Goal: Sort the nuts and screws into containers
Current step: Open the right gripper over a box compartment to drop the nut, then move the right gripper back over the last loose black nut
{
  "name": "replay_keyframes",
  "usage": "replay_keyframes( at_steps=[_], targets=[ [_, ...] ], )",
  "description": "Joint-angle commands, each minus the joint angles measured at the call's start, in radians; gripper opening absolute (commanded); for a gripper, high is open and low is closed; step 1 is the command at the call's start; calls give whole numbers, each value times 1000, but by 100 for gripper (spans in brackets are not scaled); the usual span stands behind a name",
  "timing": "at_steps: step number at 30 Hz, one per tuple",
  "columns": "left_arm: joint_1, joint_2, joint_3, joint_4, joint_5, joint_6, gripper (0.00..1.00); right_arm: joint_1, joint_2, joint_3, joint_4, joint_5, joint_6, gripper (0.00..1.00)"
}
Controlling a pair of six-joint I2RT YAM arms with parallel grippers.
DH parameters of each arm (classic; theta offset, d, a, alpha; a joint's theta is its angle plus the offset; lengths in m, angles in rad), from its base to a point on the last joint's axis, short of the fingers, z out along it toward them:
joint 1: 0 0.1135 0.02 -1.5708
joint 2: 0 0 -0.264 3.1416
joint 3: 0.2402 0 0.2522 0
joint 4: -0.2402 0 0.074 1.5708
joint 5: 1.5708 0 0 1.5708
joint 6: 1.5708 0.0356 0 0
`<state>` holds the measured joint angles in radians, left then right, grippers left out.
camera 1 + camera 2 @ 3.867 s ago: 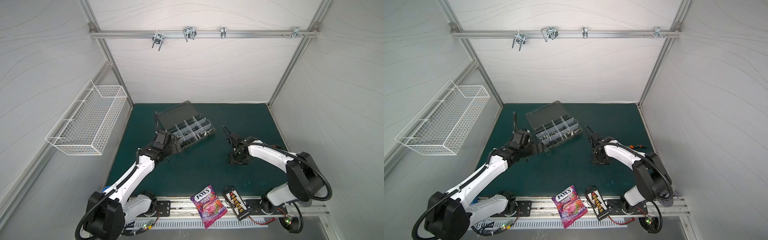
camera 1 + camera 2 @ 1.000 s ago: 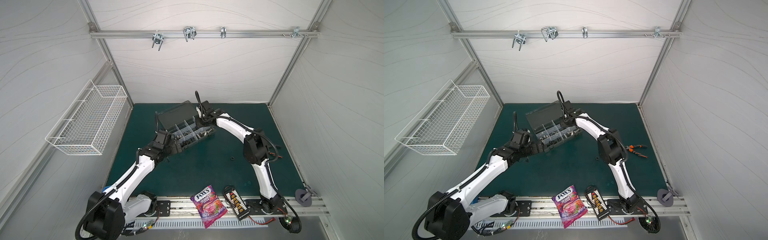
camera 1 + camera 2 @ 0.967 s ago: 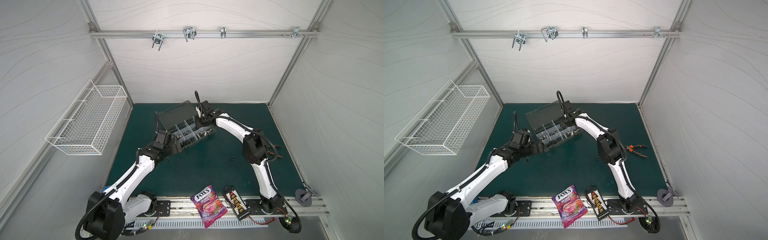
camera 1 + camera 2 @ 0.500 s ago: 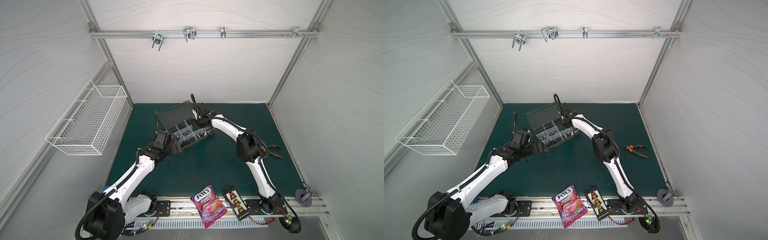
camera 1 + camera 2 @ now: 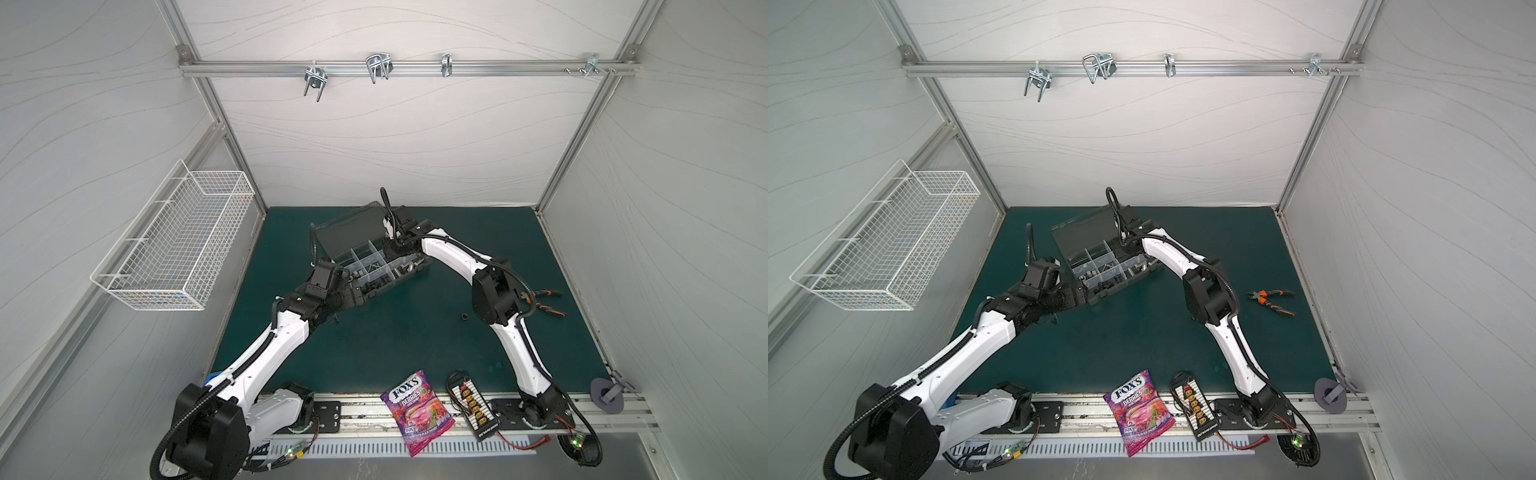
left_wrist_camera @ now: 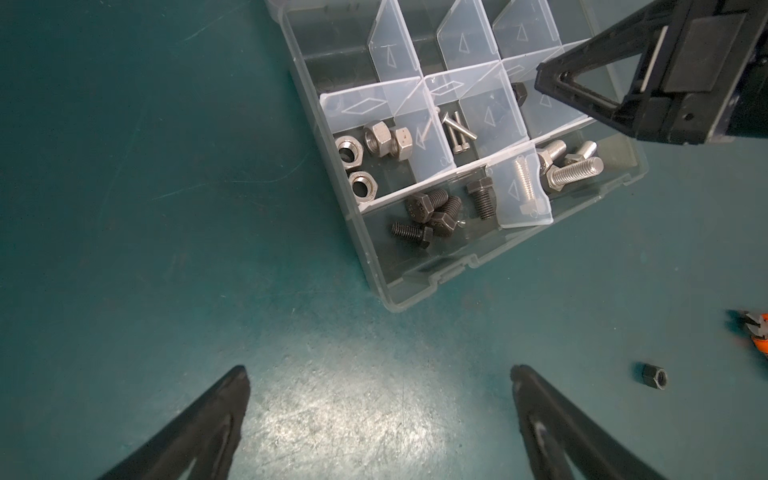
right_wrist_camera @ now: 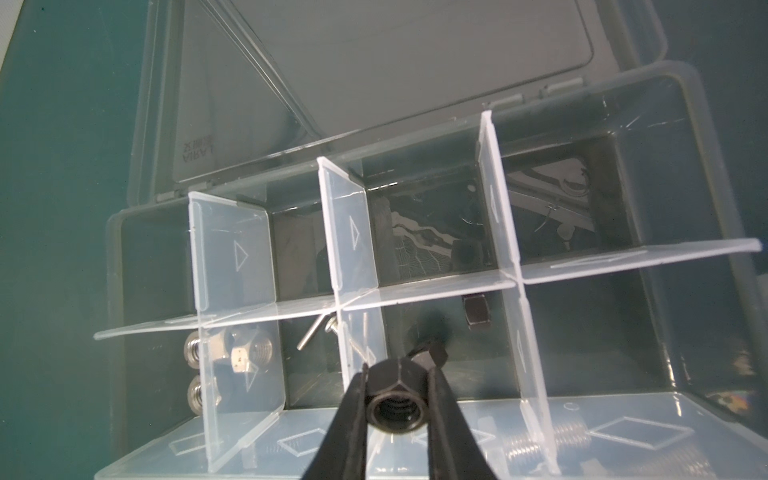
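Since the earlier view the right arm has left the open tabletop [image 5: 395, 353] and reached over the organizer box [image 5: 419, 272]; the left arm has kept its place at the box's near corner.

- **Right claw** [image 7: 398, 386]: clenched on the held black nut [image 7: 397, 405], one finger on each flank, the threaded hole facing the wrist camera. The nut hangs above a middle-row compartment [image 7: 415, 316], where a second black nut [image 7: 477, 313] lies against the clear divider [image 7: 436, 291].
- **Left claw** [image 6: 377, 370]: released, fingers spread wide over bare tabletop just beside the box's front rim.
- **Box contents, left wrist view:**
  - silver nuts [image 6: 365, 153] in one end compartment
  - thin silver screws [image 6: 455, 133] in the next
  - black hex bolts [image 6: 436, 212] in the front row
  - silver hex bolts [image 6: 569, 166] beside them past a divider
- **Lid** [image 7: 415, 62]: lies open behind the box.
- **Loose black nut** [image 5: 465, 317]: rests on the tabletop, well apart from the box, near the orange-handled pliers [image 5: 1271, 301].
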<state>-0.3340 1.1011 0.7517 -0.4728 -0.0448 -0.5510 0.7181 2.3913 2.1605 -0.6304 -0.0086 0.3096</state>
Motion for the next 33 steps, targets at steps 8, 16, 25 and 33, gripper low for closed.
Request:
replay_keyframes(
  at_steps=[8,16,25,33],
  targets=[
    [6,-25,43,1,-21,3,99,8,-16,22,-28,3,-23,35],
    [6,-29,46,-3,-32,5,99,9,-77,19,-68,18,-26,35],
    [6,-46,46,-15,-48,10,99,5,-291,-209,-88,96,3,35],
    [6,-40,45,-9,-44,7,99,-17,-512,-509,-109,147,57,44]
  ],
)
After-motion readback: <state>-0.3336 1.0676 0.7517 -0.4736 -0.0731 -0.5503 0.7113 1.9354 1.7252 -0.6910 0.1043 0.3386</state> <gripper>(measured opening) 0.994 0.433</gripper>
